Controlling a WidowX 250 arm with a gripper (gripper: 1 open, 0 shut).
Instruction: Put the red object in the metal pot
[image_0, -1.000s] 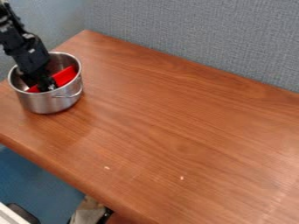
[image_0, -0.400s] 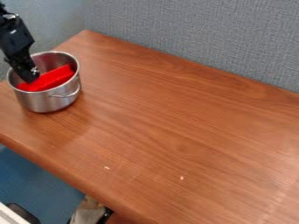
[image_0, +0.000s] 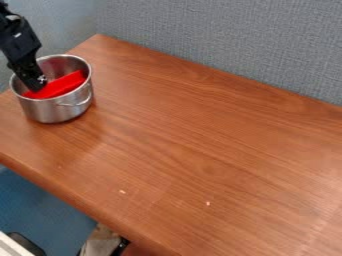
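Observation:
The metal pot (image_0: 56, 103) stands near the table's far left corner, shiny with straight sides. The red object (image_0: 59, 85) lies inside it, filling most of the opening. My black gripper (image_0: 32, 78) points steeply down from the upper left, and its tip dips into the pot at the left rim, against the red object's left end. The fingers (image_0: 30, 74) look pressed together into one narrow tip. From this view I cannot tell whether they pinch anything.
The brown wooden table (image_0: 201, 140) stretches right and toward the front from the pot. Its left edge drops off close to the pot. A grey-blue wall (image_0: 227, 40) runs behind the table.
A second ago the jaws stood spread inside the pot over the red object; they have closed since. The gripper has shifted slightly toward the pot's left rim.

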